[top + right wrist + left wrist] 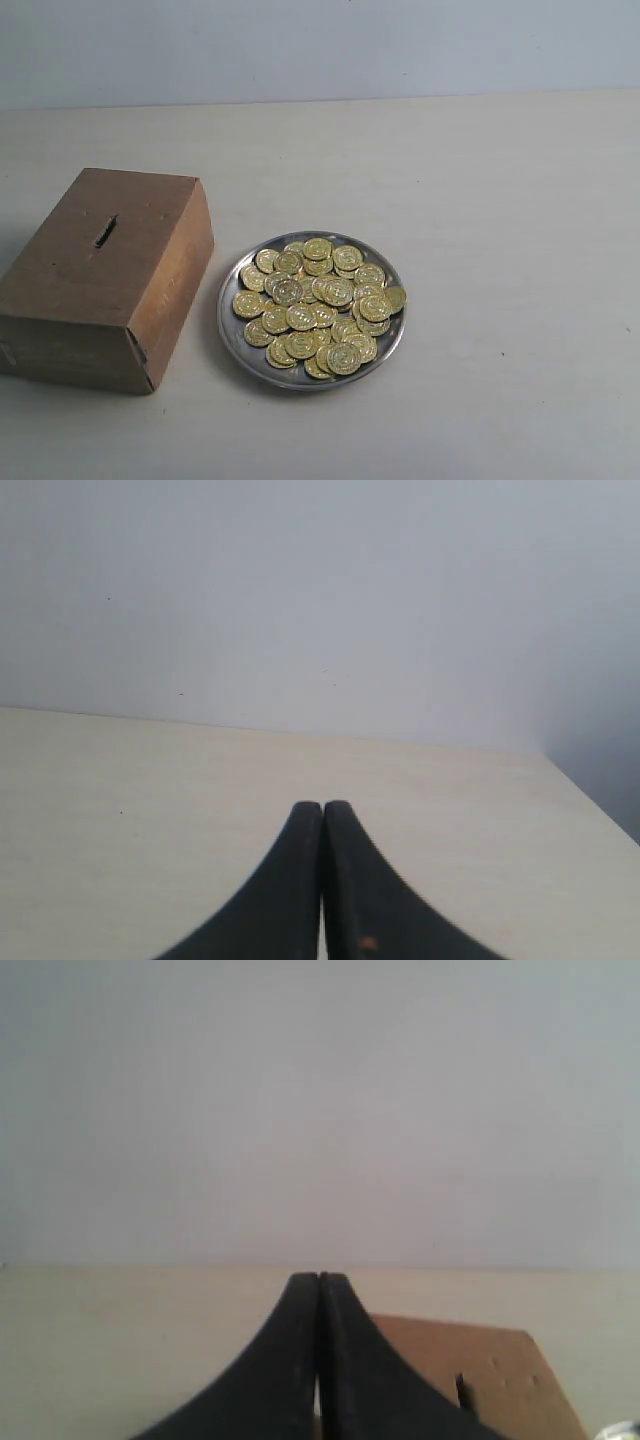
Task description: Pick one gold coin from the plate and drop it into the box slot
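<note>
Spreading across the whole scene, the pale bench (500, 200) runs back to a straight far edge against a grey-blue wall (320, 45). Wide bare surface lies to the right of the things and behind them, with a narrower strip in front.

The brown cardboard box (90, 290) sits at the left, turned at an angle so one lower corner points toward the camera. Its left edge lies close to the side of the exterior view. Just beside its right wall, with a thin gap of bench between, rests the round silver plate (228, 335), about as wide as the box. Its raised rim shows clear nearly all the way round.

A heap of gold coins (320, 305) fills the plate, overlapping one another, with one lying over the rim at the right.

Both pairs of jaws are closed and hold nothing. The left black fingers (295, 1340) meet along one seam, with the box beyond and to one side of them. The right black fingers (295, 870) meet likewise above bare bench.

The box slot (105, 231), a short dark slit, lies in the box top near its middle, uncovered.
</note>
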Available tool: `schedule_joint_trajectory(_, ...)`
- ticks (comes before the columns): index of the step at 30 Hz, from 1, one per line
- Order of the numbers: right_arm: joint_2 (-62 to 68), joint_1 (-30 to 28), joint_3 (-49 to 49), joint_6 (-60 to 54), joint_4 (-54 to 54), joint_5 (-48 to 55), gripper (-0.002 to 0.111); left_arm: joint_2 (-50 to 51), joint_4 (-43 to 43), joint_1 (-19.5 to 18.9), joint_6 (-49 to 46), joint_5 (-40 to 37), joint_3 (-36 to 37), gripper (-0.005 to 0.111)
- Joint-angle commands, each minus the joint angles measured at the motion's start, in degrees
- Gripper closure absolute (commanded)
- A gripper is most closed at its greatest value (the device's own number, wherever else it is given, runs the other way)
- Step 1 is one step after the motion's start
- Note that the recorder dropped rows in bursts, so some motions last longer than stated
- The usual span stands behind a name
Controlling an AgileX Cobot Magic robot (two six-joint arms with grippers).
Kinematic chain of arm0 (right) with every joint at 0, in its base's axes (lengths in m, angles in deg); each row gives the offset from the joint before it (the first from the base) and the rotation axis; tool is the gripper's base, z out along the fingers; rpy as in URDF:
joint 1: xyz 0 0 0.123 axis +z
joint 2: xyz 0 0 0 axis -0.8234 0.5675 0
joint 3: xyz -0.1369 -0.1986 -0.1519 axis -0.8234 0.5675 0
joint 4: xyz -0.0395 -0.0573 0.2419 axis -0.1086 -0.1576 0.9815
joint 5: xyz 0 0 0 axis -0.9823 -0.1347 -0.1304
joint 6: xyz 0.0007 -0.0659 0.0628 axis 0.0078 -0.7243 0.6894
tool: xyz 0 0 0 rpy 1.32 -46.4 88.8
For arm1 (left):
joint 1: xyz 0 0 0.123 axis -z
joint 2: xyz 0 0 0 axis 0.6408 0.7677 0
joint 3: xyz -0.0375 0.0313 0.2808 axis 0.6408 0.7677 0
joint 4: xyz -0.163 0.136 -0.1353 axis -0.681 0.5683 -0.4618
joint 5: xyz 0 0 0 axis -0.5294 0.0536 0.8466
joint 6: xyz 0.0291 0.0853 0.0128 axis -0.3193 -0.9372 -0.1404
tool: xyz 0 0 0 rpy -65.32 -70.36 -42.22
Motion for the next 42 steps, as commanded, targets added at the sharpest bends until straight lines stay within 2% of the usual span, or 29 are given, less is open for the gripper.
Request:
schedule_joint_trajectory(1,-0.3,-0.3,0.3,-0.5,0.1,-0.6,0.108,-0.3,0.5,-0.1,1.0,-7.3,0.1,0.107)
schedule_joint_trajectory(11,-0.3,-0.3,0.3,-0.5,0.1,-0.6,0.108,-0.3,0.5,-0.2,4.2,-15.3,0.1,0.107)
schedule_joint_trajectory(14,-0.3,-0.3,0.3,-0.5,0.1,-0.6,0.108,-0.3,1.3,-1.4,7.0,-17.4,0.1,0.107)
schedule_joint_trajectory(19,-0.3,-0.3,0.3,-0.5,0.1,-0.6,0.108,-0.3,1.9,-3.0,9.3,-18.2,0.1,0.107)
schedule_joint_trajectory(42,-0.3,-0.3,0.3,-0.5,0.3,-0.6,0.108,-0.3,4.3,-3.0,11.0,-18.7,0.1,0.107)
